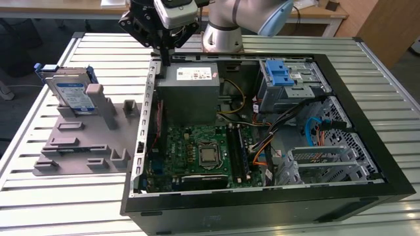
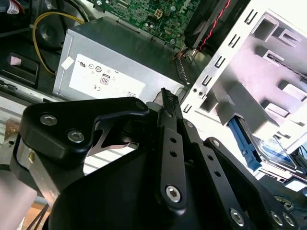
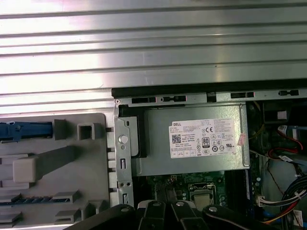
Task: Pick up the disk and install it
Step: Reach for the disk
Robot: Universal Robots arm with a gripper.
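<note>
jaws were closed, empty, well apart from disk (image 1: 71, 93), which stood upright in holder (image 1: 85, 142). judged stiff, fragile; best gripped by blue rails (image 1: 41, 69).

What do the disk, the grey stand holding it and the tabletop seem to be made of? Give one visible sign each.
The disk: silvery sheen, likely metal; its blue rails look plastic. The grey stand: matte, uniform grey, probably moulded plastic. The tabletop: bright ribbed slats, apparently bare metal.

A robot lab — slatted metal bench (image 1: 59, 201), opened computer case (image 1: 262, 205).
</note>
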